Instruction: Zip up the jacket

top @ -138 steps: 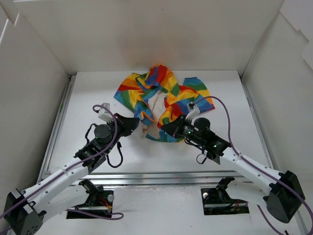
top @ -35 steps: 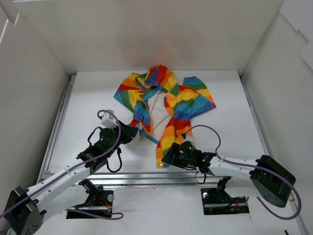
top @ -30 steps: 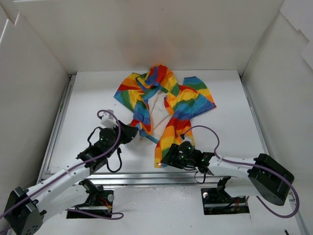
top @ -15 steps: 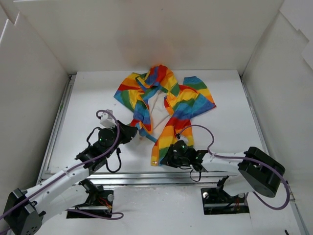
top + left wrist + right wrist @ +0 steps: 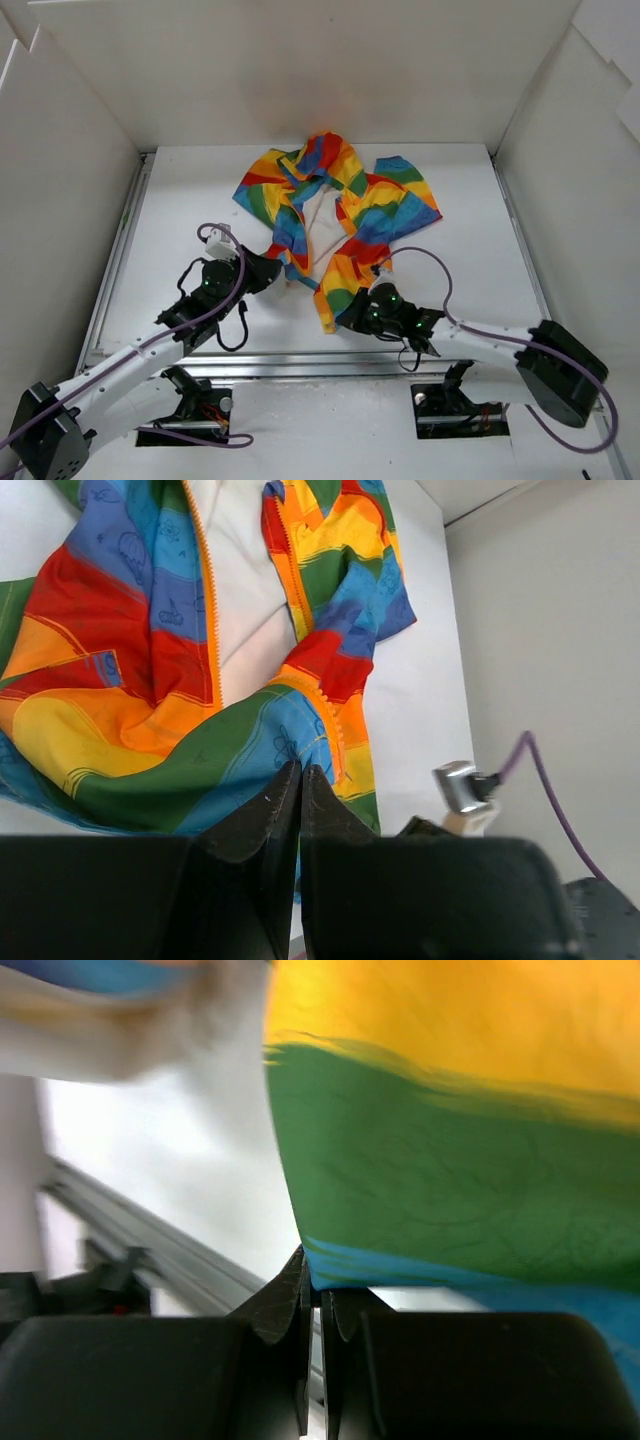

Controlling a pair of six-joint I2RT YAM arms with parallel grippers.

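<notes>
Though stretched low, right hand [image 5: 313, 1265] seemingly pinches jacket [image 5: 381, 206].

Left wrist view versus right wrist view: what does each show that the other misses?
Only the left wrist view: the jacket lying open, its orange zipper teeth and white lining. Only the right wrist view: a metal rail beyond a green stripe. Both: the left gripper and right gripper, only the right shut on the blue hem.
</notes>
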